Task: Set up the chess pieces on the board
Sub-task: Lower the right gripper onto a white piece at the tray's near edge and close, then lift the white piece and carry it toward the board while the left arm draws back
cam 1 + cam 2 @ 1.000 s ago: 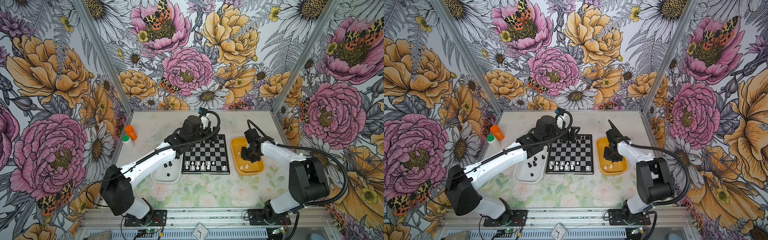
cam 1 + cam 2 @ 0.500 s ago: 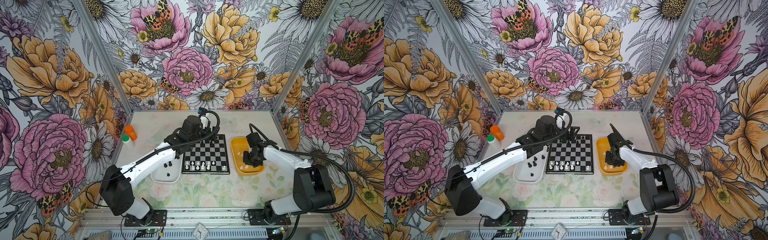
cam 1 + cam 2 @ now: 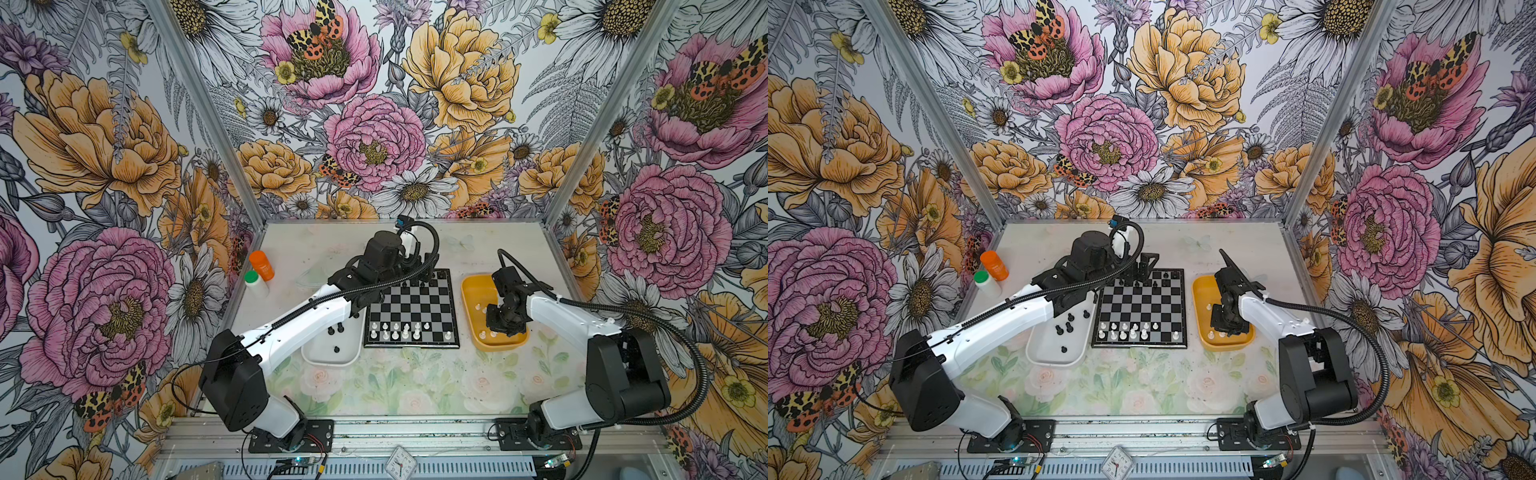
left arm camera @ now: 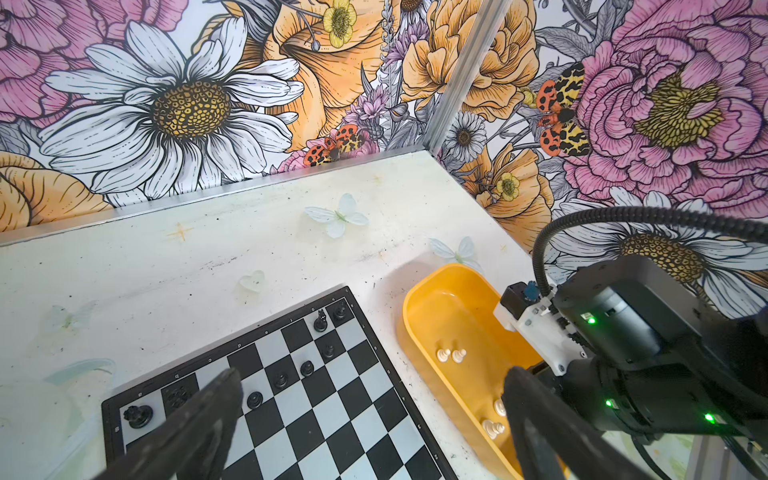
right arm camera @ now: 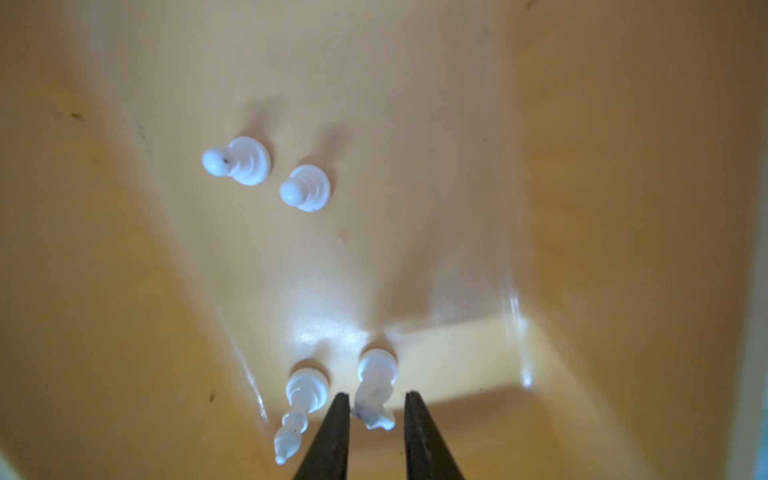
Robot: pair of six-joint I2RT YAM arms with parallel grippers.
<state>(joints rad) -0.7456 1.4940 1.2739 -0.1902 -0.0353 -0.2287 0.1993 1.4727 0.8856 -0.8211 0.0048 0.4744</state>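
Left hand (image 3: 1148, 266): released wide, hanging over the far edge of the board (image 3: 1142, 309), which lies mid-desk. Black chess pieces (image 4: 307, 368) line that far edge and white chess pieces (image 3: 405, 330) line the near one. My right hand (image 5: 374, 399) sits low in the yellow tray (image 3: 471, 291), toward the desk's right edge. Its fingers (image 5: 332, 432) are narrowly parted around one white piece (image 5: 374, 386), which I see as not yet clamped.

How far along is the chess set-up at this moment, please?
Done: several white chessmen stand on the near rows of the black-and-silver chequered board, black chessmen on its far rows. In hand: the right gripper straddles a white piece in the yellow plastic tray, not gripped; the left gripper hovers open. Left: other white pieces there, black ones in the white tray.
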